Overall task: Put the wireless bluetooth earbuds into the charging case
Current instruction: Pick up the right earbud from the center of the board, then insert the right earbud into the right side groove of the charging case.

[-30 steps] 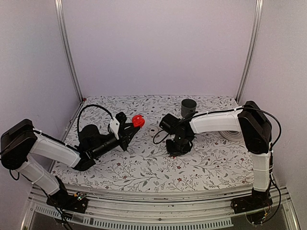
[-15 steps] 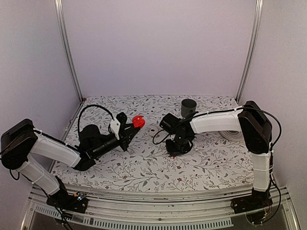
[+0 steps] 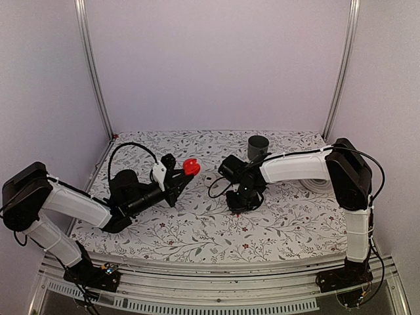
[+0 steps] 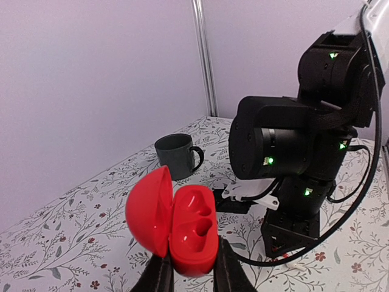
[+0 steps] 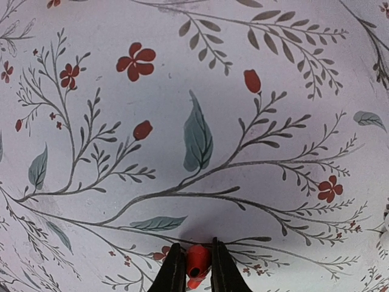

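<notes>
My left gripper (image 4: 189,267) is clamped on the lower end of the charging case (image 4: 182,228). The case is red and hinged open, with its two hollows facing the wrist camera. It is held off the table (image 3: 197,230), left of centre and nearer the far edge than the near edge.

My right gripper (image 5: 196,275) points straight down near the table's centre, its jaws nearly closed on a small red earbud (image 5: 197,260). I cannot tell whether the earbud touches the surface.

Room for moving:
- Floral surface, bare but for a small pale thing, lies between the two grippers and toward the near edge.
- My right arm (image 4: 292,146) stands just beyond the case and blocks that side.
- A grey mug (image 3: 258,146) stands upright at the far edge, behind that arm.
</notes>
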Controlling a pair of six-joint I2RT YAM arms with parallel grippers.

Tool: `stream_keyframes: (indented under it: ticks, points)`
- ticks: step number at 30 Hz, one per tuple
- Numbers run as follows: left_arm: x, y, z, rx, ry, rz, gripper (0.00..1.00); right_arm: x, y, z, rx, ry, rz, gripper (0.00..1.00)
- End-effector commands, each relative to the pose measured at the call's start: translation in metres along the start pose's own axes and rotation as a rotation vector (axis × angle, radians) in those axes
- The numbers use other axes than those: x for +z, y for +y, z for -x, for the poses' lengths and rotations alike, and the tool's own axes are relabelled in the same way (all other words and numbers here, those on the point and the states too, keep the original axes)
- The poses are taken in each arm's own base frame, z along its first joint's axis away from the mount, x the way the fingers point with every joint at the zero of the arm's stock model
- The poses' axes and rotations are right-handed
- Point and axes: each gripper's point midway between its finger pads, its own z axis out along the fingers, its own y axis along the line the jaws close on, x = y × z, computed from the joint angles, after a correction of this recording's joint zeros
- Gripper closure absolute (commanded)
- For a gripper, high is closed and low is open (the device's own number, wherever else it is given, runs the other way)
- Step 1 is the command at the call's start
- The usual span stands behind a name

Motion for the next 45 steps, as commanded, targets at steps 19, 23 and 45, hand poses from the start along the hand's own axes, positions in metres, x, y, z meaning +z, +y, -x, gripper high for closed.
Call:
stream_keyframes:
  ticks: [19,23,45]
  points:
    - [0.021,0.006,-0.011,-0.235,0.025,-0.027,1.0,-0.044,-0.017,0.041,0.013,-0.28,-0.042,0.97]
    - [0.03,0.004,-0.003,-0.271,0.004,-0.064,1.0,-0.086,-0.013,0.061,0.029,-0.424,-0.019,0.97]
    - [0.068,-0.023,0.009,-0.209,0.097,-0.203,1.0,-0.269,0.043,0.106,-0.077,-0.985,0.232,0.96]
